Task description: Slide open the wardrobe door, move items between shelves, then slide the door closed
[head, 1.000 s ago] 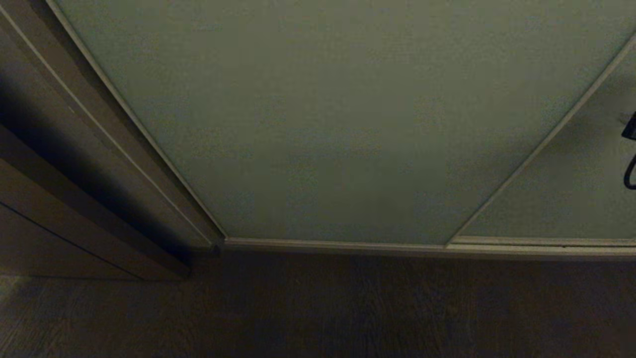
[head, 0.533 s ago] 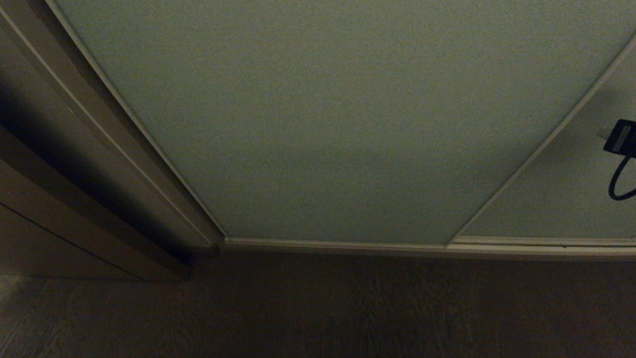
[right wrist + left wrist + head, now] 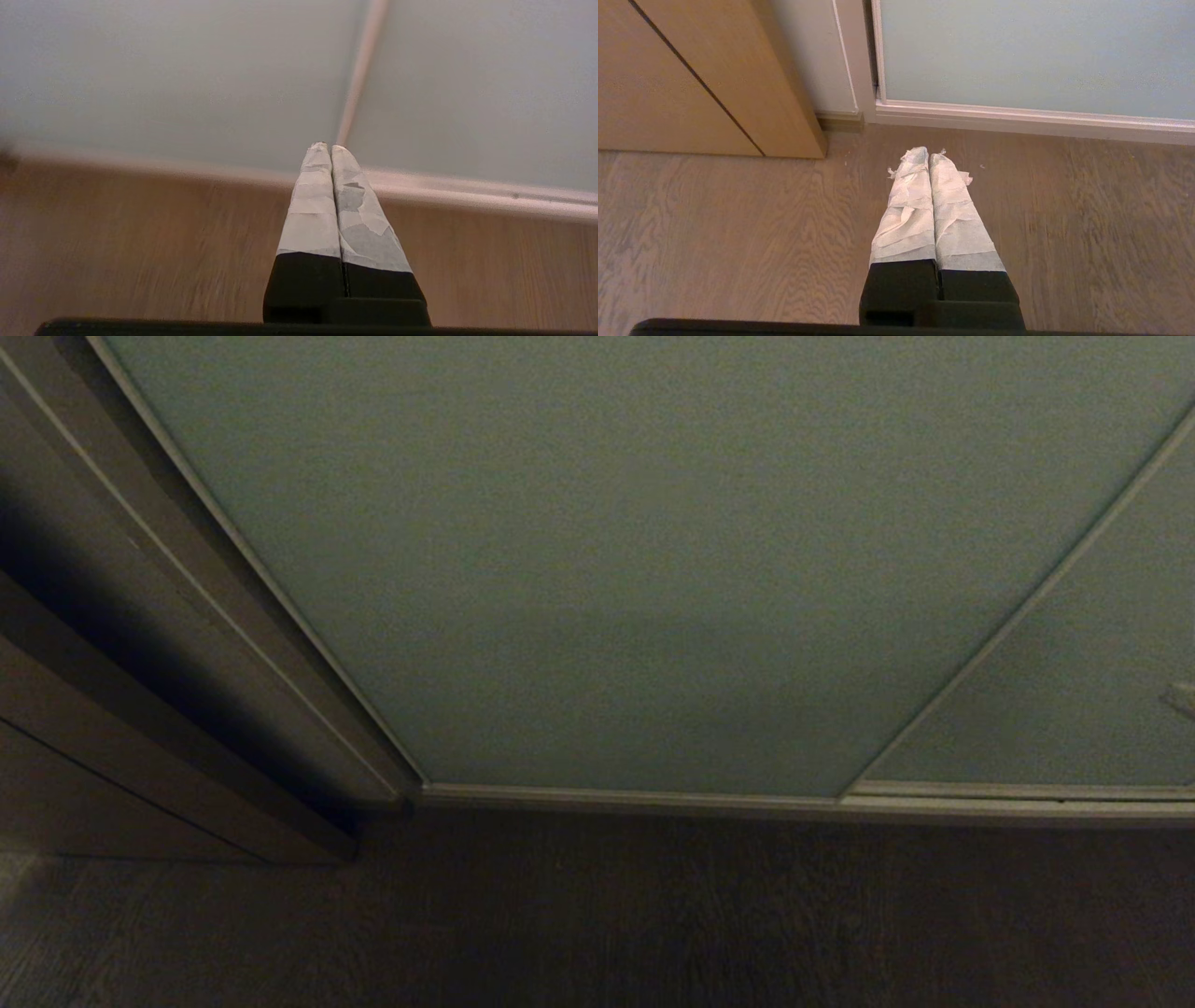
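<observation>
The sliding wardrobe door (image 3: 635,569) is a pale grey-green panel with a thin pale frame, and it stands closed across the head view. The items and the shelves are hidden behind it. My right gripper (image 3: 325,147) is shut and empty. It hangs low over the floor, and its taped fingertips point at the frame strip (image 3: 362,70) where two panels meet. In the head view only a pale tip of the right gripper (image 3: 1182,698) shows at the right edge. My left gripper (image 3: 929,154) is shut and empty, parked above the floor near the lower left corner of the door (image 3: 1031,51).
Light tan wooden panelling (image 3: 112,709) juts out left of the door. A second grey-green panel (image 3: 1074,691) lies to the right of the first. The pale bottom rail (image 3: 653,795) runs along the wood floor (image 3: 653,915).
The right arm's black wrist part and its cable have gone from the right edge of the head view. Only a pale fingertip shows there now, lower down. The door has not moved.
</observation>
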Controlling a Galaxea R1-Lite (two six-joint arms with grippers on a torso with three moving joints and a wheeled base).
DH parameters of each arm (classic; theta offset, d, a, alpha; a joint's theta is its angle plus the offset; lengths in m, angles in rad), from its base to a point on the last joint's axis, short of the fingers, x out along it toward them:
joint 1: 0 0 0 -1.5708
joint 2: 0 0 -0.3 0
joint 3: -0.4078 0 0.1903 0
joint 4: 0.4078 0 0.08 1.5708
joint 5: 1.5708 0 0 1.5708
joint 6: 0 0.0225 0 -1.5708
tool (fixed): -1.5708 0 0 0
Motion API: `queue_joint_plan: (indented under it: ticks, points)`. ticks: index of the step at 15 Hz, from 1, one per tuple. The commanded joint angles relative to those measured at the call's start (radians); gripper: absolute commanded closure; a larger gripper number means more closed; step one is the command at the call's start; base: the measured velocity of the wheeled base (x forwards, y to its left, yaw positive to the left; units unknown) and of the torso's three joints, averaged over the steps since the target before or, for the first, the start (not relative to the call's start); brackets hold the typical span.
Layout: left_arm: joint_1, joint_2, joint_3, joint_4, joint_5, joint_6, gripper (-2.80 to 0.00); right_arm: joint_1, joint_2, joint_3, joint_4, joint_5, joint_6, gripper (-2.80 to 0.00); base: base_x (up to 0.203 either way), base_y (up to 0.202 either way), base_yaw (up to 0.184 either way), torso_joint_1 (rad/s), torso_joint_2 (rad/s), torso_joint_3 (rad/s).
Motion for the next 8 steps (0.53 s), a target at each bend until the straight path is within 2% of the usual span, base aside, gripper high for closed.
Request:
queue_joint_plan:
  ticks: [1, 4, 6, 8]
  points:
    - [0.000, 0.001, 0.000, 0.000, 0.000, -0.001, 0.00, 0.043, -0.390, 0.184, 0.062, -0.007, -0.024, 0.00, 0.000, 0.000, 0.000, 0.000, 0.00, 0.000]
    - [0.000, 0.001, 0.000, 0.000, 0.000, -0.001, 0.00, 0.094, -0.686, 0.324, 0.260, -0.086, -0.052, 0.00, 0.000, 0.000, 0.000, 0.000, 0.00, 0.000]
    - [0.000, 0.001, 0.000, 0.000, 0.000, -0.001, 0.00, 0.125, -0.768, 0.379, 0.419, -0.198, -0.057, 0.00, 0.000, 0.000, 0.000, 0.000, 0.00, 0.000]
    - [0.000, 0.001, 0.000, 0.000, 0.000, -0.001, 0.00, 0.136, -0.767, 0.470, 0.376, -0.230, -0.063, 0.00, 0.000, 0.000, 0.000, 0.000, 0.00, 0.000]
